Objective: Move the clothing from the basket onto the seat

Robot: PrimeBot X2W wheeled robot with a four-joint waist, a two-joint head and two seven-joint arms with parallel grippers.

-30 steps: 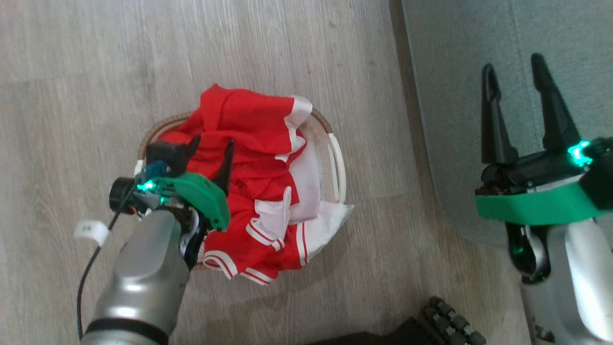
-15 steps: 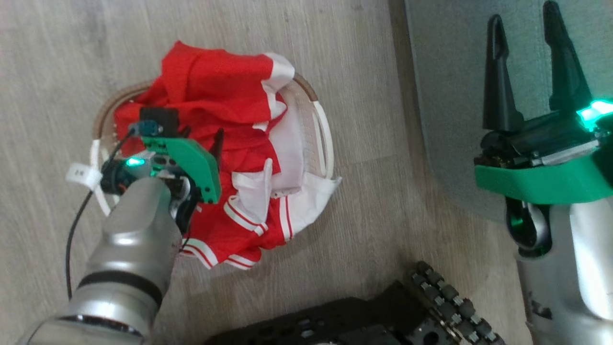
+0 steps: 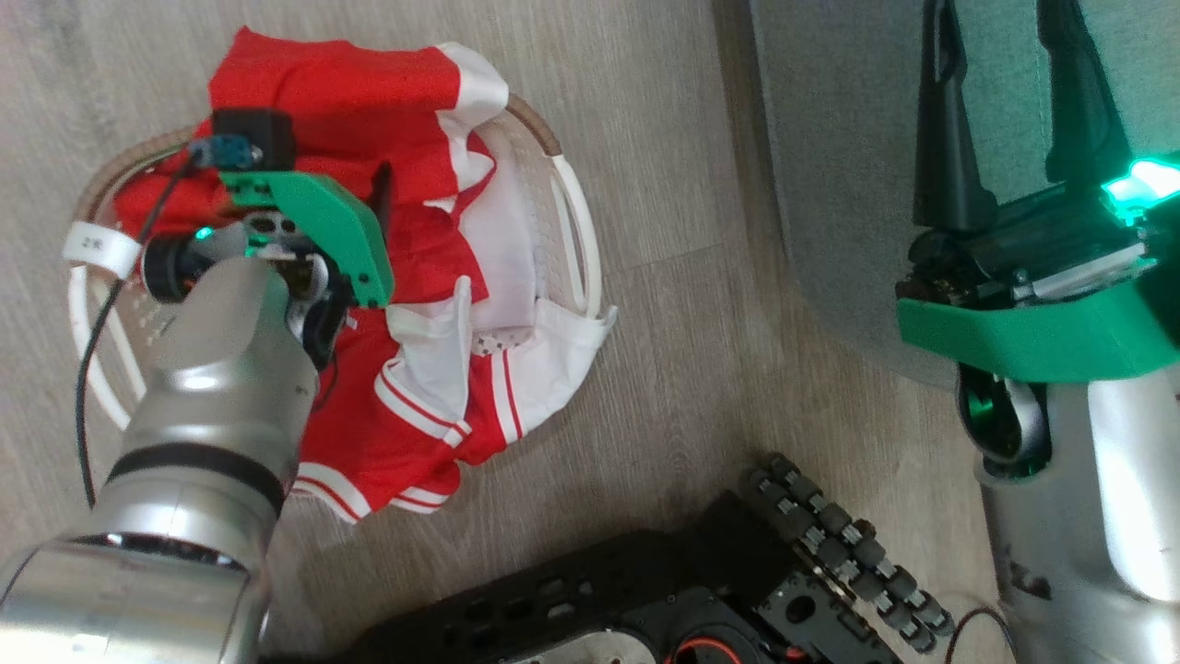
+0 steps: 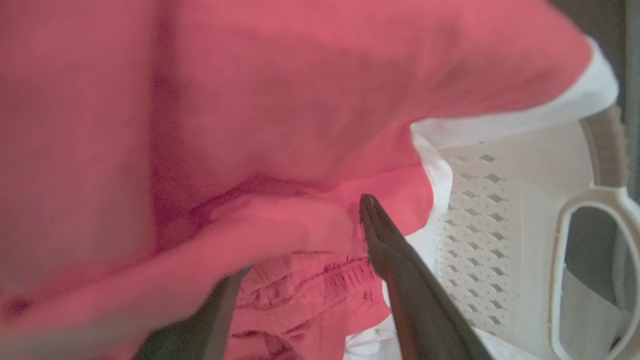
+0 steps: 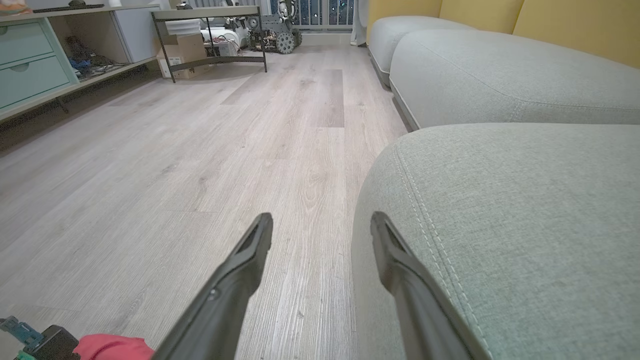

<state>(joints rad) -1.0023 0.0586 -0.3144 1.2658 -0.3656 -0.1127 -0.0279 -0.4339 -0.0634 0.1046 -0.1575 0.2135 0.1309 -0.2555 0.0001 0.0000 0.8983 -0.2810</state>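
- Red-and-white clothing (image 3: 350,92) is all heaped in the basket (image 3: 579,231) on the wood floor (image 3: 664,138), with some spilling over the near rim. Nothing's on the seat (image 3: 830,138) yet, so I'd say you're right at the start.
- Your left pincer (image 4: 305,240) is spread wide and nosed down into the red heap. Fabric is bunched between the fingers and one tip is tucked under a fold. It's not pinching anything yet. My guess is it sits that deep so it grabs a thick wad when it shuts.
- Your right pincer (image 5: 321,217) is spread too and empty, parked by the seat's rounded corner, well apart from the basket. Probably just staying out of the left arm's way.
- Head view gives you the layout: basket left, seat right, floor between. The wrist block covers most of the left fingers there.
- Left wrist view fills that in, plus the basket's perforated wall.
- Right wrist view adds the seat's stitched seam and more cushions (image 5: 500,85) beyond.
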